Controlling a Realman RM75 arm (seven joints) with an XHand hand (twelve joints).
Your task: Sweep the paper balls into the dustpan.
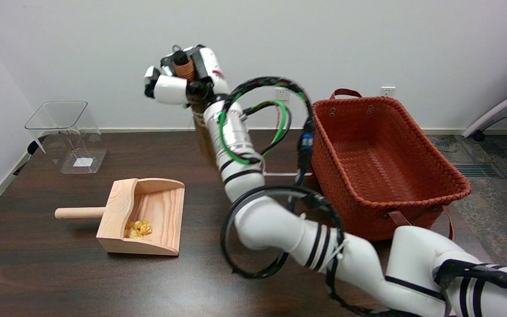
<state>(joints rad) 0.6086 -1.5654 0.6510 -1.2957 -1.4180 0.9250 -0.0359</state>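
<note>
A dark wooden table point(60, 281) was seen from above its near side, with a white wall behind it. Toward ten o'clock, near the table's far left corner, a clear plastic container point(66, 134) was set upright on its base. Below it, toward eight o'clock, a wooden dustpan point(156, 207) was laid flat, its round handle pointed to nine o'clock and its open mouth turned to three o'clock. The paper balls point(137, 229) — small, yellow and crumpled — were gathered inside the dustpan, against its back wall at the near corner.

Toward the centre, the white right arm was raised from five o'clock up toward twelve, looped with black and green cables. At its top, against the wall and well above the table, the right hand point(183, 77) was held in the air. A brown, ribbed object point(186, 68) was seen within the hand, apparently grasped — what it was could not be made out.

Toward three o'clock, a red-brown woven basket point(438, 176) with handles was placed on the table's right side.
</note>
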